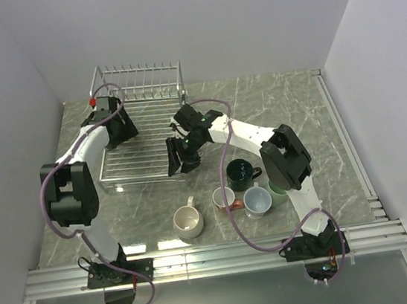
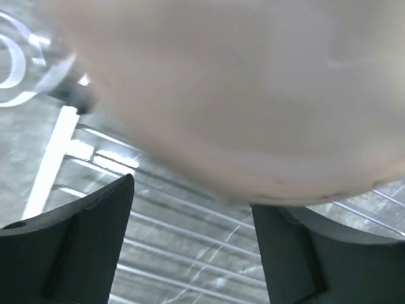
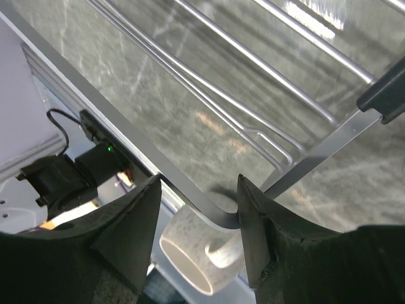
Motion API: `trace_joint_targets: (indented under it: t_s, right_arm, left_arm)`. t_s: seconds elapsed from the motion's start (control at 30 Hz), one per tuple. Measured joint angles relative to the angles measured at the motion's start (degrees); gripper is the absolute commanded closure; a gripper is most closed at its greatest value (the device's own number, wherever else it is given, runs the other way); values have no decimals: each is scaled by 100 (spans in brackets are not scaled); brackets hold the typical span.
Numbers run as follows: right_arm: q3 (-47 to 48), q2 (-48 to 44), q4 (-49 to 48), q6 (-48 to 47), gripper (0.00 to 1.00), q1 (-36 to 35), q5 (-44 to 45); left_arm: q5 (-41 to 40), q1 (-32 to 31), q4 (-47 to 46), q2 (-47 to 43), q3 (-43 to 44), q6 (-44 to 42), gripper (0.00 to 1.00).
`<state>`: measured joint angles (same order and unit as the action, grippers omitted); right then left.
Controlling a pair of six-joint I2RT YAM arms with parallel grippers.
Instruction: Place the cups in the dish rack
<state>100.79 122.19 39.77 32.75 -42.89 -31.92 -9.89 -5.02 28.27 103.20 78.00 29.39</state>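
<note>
Tan ceramic, blurred and close, filled most of my left wrist view: the tall tan mug (image 2: 240, 95), over the wires of the dish rack (image 1: 140, 151) near its left back corner. My left gripper (image 2: 190, 190) stood below it with jaws well apart, clamped on nothing I could make out. I could not tell whether the mug sat on the wires, since the gripper hid it from above. My right gripper (image 3: 197, 183) hung spread and empty over the rack's near right corner.

Five mugs stood on the grey stone-look table (image 1: 295, 110), near the rack's front:
- wide cream mug (image 1: 188, 221)
- red-brown mug (image 1: 224, 197)
- dark green mug (image 1: 242, 173)
- blue-grey mug (image 1: 257, 201)
- pale green mug (image 1: 276, 186), partly behind my right arm

Judged: first mug being set down, task barely begun. The next move called for drawing the left gripper straight off without tipping the mug, then sending the right down to one of the mugs on the table.

No brand, label or writing was legible anywhere.
</note>
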Motion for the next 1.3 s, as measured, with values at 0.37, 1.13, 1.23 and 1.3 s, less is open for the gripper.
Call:
trace_joint_targets:
  t_s: [0.37,1.13,1.23,1.3]
  right_arm:
    - [352,-66,876,-179,27,-48,2]
    - [310,-1679,2271,-1102,23,1849,1349]
    - [-299,-1753,2256,-1134,24,1825,1609]
    - [-756,-1856,2269,-1137,24,1829,1790]
  left_arm:
    - [-48,37,960,-1550,57,157,7]
    - [-44,-1384,1978,-3519,-927,1119,10]
    - [-46,-1613,1982,-3495,-927,1233,11]
    - [-46,-1709,1982,-3488,-927,1283,11]
